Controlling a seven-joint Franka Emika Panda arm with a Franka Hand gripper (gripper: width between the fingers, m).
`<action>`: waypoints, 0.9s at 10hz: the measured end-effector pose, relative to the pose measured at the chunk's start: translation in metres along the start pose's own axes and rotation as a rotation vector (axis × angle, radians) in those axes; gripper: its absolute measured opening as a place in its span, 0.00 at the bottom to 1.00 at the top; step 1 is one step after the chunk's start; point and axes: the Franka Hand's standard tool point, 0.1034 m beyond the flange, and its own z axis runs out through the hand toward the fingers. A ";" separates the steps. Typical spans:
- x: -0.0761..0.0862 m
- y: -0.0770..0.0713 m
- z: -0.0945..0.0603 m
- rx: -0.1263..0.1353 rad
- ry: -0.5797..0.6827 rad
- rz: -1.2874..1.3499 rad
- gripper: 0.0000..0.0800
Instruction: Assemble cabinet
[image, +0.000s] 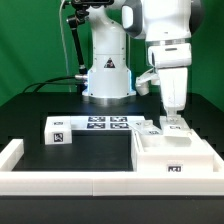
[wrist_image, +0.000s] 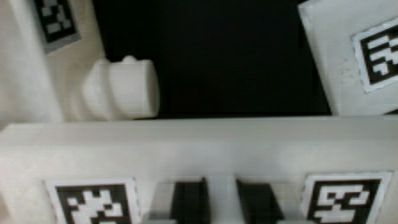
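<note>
The cabinet's large white box (image: 175, 158) lies at the exterior view's right, one tag on its front face. My gripper (image: 172, 118) reaches straight down at the box's far edge. There it stands over a white tagged panel (image: 168, 127). In the wrist view my gripper (wrist_image: 222, 200) shows two dark fingers (wrist_image: 187, 200) close together with a thin white strip of that panel (wrist_image: 214, 150) between them. The panel carries a tag on either side of the fingers. A white part with a round knob (wrist_image: 128, 88) lies just beyond it.
A small white tagged block (image: 57, 130) lies at the exterior view's left, next to the marker board (image: 105, 123). A low white border rail (image: 60, 186) runs along the front and left. The robot base (image: 108, 70) stands behind. Another tagged white panel (wrist_image: 365, 50) is near the knob.
</note>
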 end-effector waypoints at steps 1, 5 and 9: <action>0.000 0.000 0.000 0.000 0.000 0.000 0.09; 0.002 0.007 0.001 -0.004 0.004 -0.008 0.09; 0.008 0.041 0.001 0.007 0.004 -0.004 0.09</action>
